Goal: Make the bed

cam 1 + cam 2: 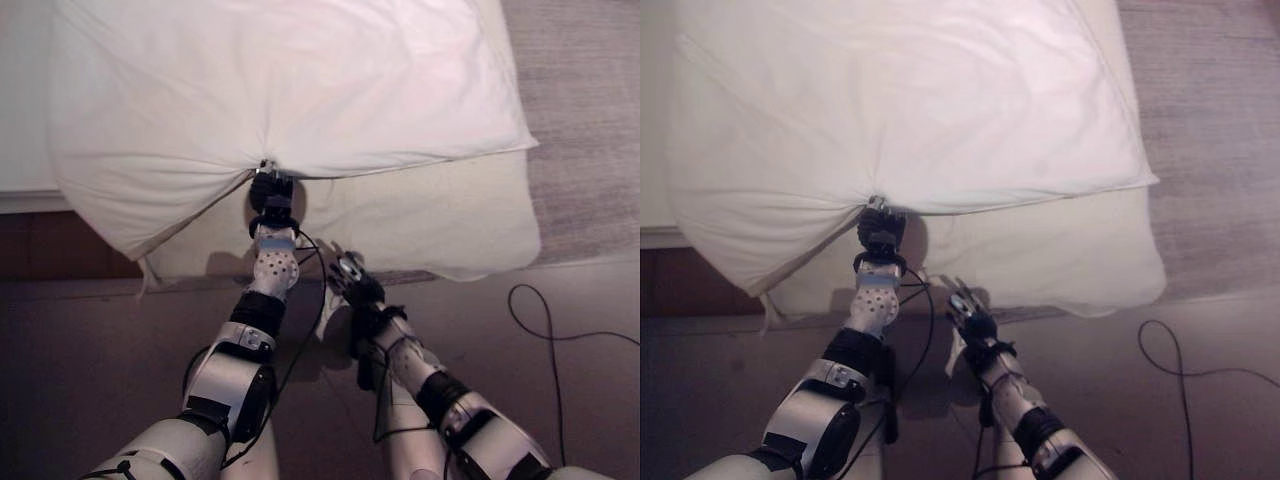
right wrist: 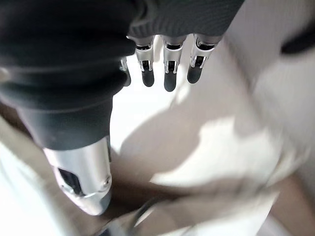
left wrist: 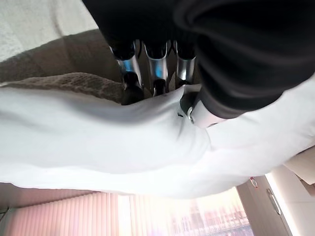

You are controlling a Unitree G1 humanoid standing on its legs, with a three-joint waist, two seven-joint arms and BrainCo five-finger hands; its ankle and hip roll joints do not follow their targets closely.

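A white duvet point(image 1: 290, 90) lies puffed up across the bed, and its near edge is gathered into a bunch of creases. My left hand point(image 1: 271, 192) reaches up to that bunch. In the left wrist view its fingers point(image 3: 157, 73) and thumb are curled on the white cloth point(image 3: 98, 142), pinching the edge. Under the duvet a cream sheet point(image 1: 430, 225) sticks out towards me. My right hand point(image 1: 355, 282) hovers lower, just in front of the sheet's near edge. Its fingers point(image 2: 167, 73) are straight and hold nothing.
A grey wood-grain floor shows to the right of the duvet, and a grey textured cover past my left fingers in the left wrist view point(image 3: 59, 83). A brown wooden bed side point(image 1: 50, 245) runs at the left. Dark floor point(image 1: 100, 350) lies along the near side.
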